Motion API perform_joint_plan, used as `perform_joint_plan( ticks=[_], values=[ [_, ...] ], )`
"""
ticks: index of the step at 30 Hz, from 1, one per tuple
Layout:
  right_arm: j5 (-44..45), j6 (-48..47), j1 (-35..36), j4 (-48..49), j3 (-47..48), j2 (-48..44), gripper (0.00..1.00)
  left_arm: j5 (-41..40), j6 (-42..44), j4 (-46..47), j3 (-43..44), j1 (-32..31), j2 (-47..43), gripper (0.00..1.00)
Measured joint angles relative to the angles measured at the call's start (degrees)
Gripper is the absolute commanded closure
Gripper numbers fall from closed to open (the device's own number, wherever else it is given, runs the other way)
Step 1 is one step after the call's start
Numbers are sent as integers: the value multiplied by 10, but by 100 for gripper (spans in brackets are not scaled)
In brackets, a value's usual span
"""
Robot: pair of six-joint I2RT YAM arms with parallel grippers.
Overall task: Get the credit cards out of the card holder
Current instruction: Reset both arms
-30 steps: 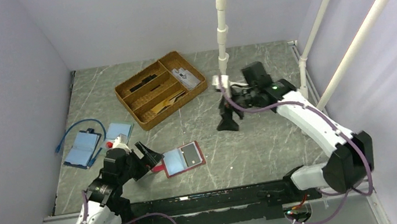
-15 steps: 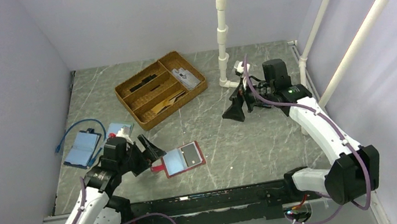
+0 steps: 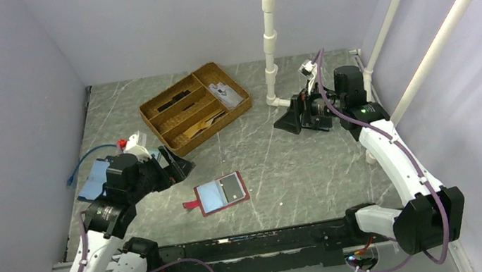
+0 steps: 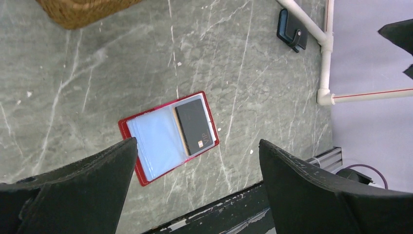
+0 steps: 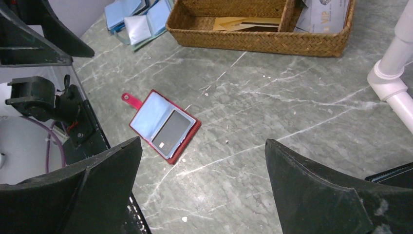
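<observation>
Card holder [image 3: 218, 194] lies open and flat on the table [image 3: 286, 172] between the arms, with a black card [image 3: 232, 187] in the clear pocket on the side away from its snap tab. Left gripper [image 3: 178, 166] and right gripper [image 3: 289, 120] hang clear of it, jaws spread and empty. Expect a thin, stiff, slick card in a light, limp holder: pin the holder, then pinch the card's free edge.

One red card holder [image 3: 211, 197], one wicker basket [image 3: 214, 129]

Open red card holder [image 5: 147, 115] with black card [image 5: 170, 132] inside
</observation>
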Motion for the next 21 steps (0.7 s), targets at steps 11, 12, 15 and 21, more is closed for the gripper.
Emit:
perform_joint_plan(
  ticks=[11, 12, 15, 21],
  values=[
    [-10, 1, -12, 0, 0, -4, 0, 10, 92, -14, 62, 0, 45, 1],
    [-12, 3, -15, 0, 0, -5, 0, 12, 100, -13, 62, 0, 49, 1],
    [-20, 7, -23, 1, 0, -6, 0, 18, 126, -13, 62, 0, 60, 1],
    [-26, 14, -39, 13, 0, -6, 0, 24, 172, -8, 62, 0, 75, 1]
  ],
)
